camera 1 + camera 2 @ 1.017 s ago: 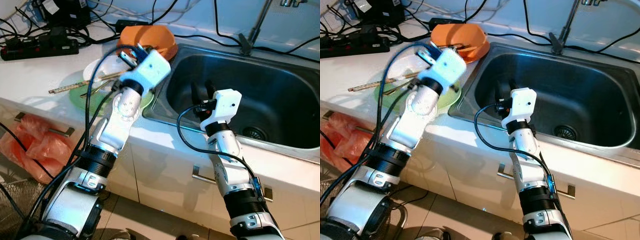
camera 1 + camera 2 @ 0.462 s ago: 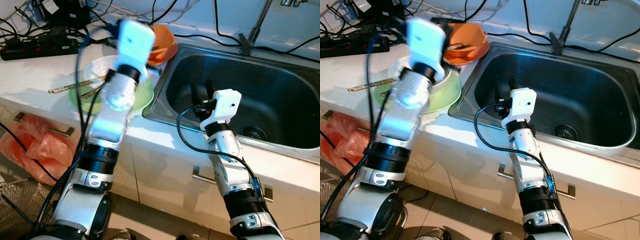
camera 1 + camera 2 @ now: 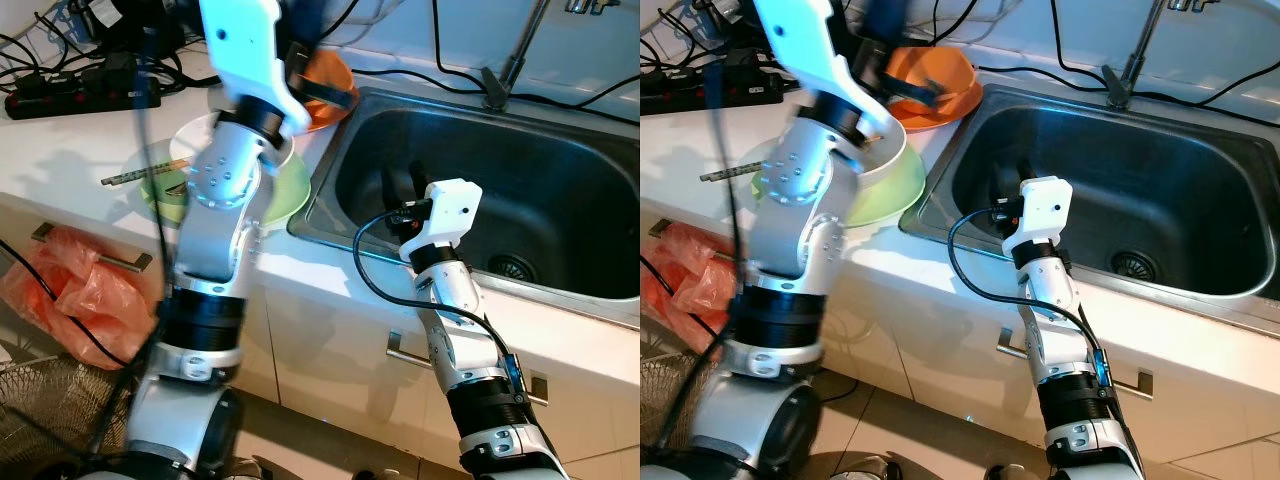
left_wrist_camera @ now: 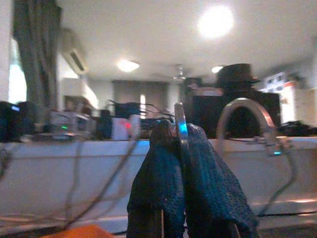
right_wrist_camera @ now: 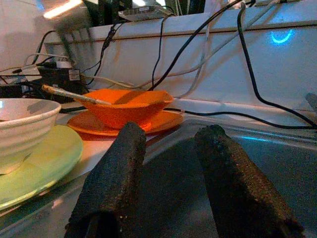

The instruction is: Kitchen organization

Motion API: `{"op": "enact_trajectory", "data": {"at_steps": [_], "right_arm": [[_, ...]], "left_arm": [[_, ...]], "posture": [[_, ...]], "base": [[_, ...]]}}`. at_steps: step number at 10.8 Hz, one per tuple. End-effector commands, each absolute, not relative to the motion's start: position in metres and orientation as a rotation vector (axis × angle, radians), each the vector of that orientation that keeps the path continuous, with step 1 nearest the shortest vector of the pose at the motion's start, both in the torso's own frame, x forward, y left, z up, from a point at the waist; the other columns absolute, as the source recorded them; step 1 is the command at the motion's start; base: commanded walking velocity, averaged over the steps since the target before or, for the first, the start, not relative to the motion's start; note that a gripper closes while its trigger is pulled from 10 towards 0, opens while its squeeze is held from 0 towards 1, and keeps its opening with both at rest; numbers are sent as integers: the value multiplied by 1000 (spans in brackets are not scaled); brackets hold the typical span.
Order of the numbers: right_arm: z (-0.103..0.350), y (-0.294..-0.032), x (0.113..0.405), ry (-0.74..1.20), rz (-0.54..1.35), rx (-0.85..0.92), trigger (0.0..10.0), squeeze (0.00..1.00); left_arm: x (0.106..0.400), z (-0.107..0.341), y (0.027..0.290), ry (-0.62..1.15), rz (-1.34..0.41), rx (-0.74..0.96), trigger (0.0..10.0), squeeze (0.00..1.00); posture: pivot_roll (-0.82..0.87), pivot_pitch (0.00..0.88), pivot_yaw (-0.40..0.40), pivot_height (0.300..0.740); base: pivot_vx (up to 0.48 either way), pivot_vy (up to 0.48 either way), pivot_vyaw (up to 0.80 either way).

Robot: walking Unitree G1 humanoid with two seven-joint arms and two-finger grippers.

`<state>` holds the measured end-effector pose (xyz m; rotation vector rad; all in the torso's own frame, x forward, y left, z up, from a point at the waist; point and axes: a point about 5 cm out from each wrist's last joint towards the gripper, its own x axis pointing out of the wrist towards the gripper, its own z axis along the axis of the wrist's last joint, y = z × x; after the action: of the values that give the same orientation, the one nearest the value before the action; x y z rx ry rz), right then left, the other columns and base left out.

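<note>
Where left gripper pinches: spoon.

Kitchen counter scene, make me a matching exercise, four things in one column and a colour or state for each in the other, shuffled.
Things:
1. Round ceramic bowl on the counter
2. Flat plate under that bowl
3. Angular plastic bowl beside the steel sink
4. Right end effector

Colours or states:
A. Orange
B. Open, fingers apart, over the sink
C. White
D. Light green

Pairs: 1-C, 2-D, 3-A, 4-B
</note>
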<state>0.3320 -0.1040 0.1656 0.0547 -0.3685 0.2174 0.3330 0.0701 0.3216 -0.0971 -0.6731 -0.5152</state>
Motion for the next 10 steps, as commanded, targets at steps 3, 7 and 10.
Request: {"op": "enact_trajectory", "data": {"at_steps": [3, 7, 10], "right_arm": [[168, -105, 331, -387, 248, 30, 10000, 0], [172, -105, 326, -418, 322, -59, 10000, 0], [186, -100, 321, -464, 437, -126, 10000, 0]], "left_arm": [[339, 297, 66, -545, -650, -246, 10000, 0], [340, 290, 64, -526, -675, -216, 10000, 0], [340, 290, 63, -525, -698, -210, 10000, 0]], "posture": [[23, 57, 1, 740], [10, 49, 8, 740], [3, 52, 11, 740]], "base": [[0, 0, 0], [0, 0, 0], [0, 0, 0]]}}
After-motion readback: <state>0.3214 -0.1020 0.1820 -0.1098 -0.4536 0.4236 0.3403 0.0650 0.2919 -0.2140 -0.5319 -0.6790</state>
